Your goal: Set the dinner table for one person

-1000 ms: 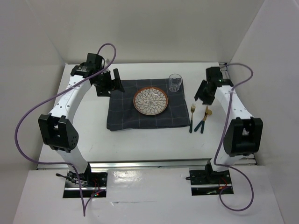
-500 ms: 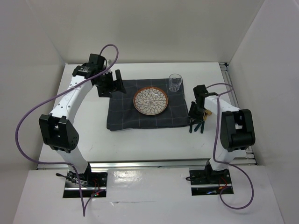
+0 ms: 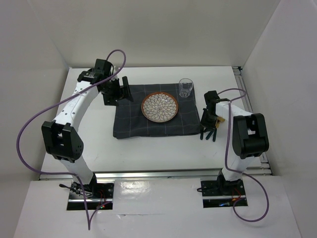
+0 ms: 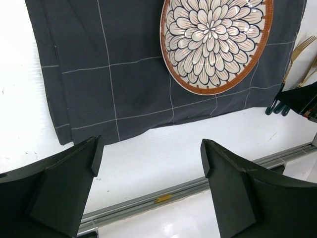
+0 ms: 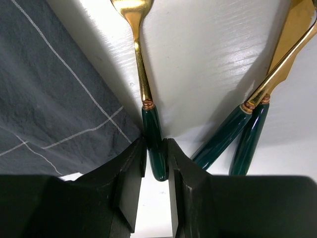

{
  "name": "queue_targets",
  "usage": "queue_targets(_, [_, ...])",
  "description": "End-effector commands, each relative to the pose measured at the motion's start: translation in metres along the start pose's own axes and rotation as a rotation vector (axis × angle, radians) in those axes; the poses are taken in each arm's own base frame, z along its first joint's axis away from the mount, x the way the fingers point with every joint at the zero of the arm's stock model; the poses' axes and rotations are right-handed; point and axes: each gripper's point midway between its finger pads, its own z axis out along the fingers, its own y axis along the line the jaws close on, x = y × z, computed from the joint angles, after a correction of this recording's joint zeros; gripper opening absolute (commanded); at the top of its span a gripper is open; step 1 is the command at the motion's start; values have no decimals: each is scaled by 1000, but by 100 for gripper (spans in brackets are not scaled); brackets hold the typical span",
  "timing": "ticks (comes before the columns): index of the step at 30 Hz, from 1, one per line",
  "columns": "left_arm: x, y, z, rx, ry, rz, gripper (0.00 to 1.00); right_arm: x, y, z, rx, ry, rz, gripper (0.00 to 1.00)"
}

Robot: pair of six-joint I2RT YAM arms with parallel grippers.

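The white dinner table (image 3: 148, 148) carries a dark grey checked cloth (image 3: 131, 124) with a flower-patterned plate (image 3: 160, 107) and a clear glass (image 3: 185, 88) on it. Right of the cloth lie a gold fork (image 5: 138, 59), a knife (image 5: 282, 54) and a third piece (image 5: 250, 139), all with green handles. My right gripper (image 3: 205, 124) is low over them; in the right wrist view it (image 5: 156, 163) is part open around the fork's green handle, which lies on the table. My left gripper (image 3: 121, 89) hangs open and empty above the cloth's far left corner; in the left wrist view it (image 4: 151, 163) frames bare table.
White walls enclose the table on three sides. A metal rail (image 4: 198, 183) runs along the near edge. The cloth's right edge (image 5: 44, 99) lies right beside the fork. The right arm (image 4: 302, 96) shows dark beside the cutlery in the left wrist view.
My right arm has come down from above the cutlery to the fork's handle and is closing around it. My left gripper has shifted slightly.
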Motion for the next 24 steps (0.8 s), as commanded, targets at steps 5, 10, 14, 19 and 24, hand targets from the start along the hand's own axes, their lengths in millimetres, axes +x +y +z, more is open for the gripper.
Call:
queue_targets(5, [-1,-6,-13,19,-26,29,98,-10,-10,2,19,-45,18,35])
queue_targets(10, [-1,-10,-11,23,-22,27,98,-16,-12,-5,34,-60,10,36])
queue_targets(14, [-1,-10,-11,23,-22,27,98,-28,-6,-21,9,-109,13,49])
queue_targets(19, [-1,-10,-11,23,-22,27,98,-35,-8,-26,28,-124,5,47])
queue_targets(24, [-1,-10,-11,23,-22,27,98,-23,-12,-8,39,-82,-7,42])
